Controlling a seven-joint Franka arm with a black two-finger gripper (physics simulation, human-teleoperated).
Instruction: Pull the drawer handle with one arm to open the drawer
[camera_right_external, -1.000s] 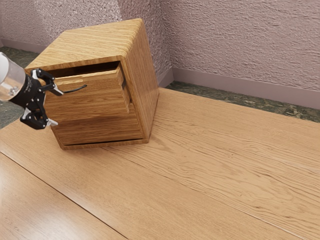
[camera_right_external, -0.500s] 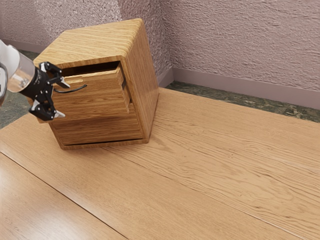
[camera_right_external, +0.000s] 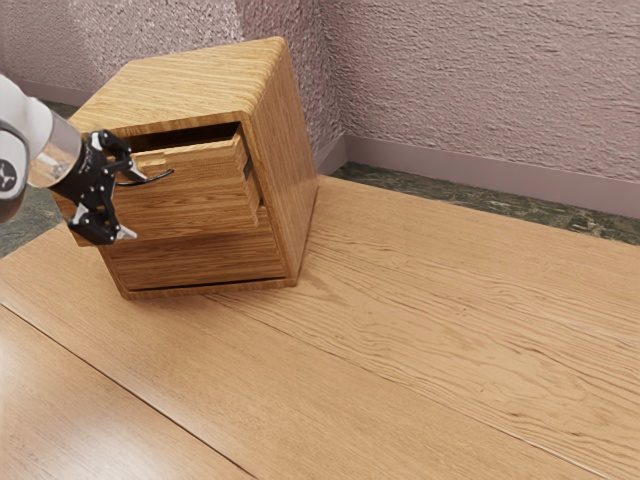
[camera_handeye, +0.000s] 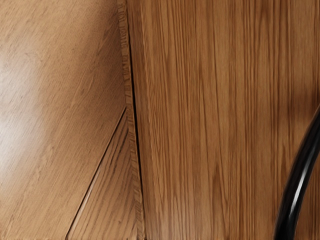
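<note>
Drawer handle (camera_right_external: 152, 179) is sitting by only 1 finger of the wide-open, empty gripper (camera_right_external: 126, 203), which is risking closing past it.

No text, label, brand, number or sign can be read on the drawer (camera_right_external: 190, 190), its cabinet (camera_right_external: 285, 140) or the bench (camera_right_external: 420, 340).
</note>
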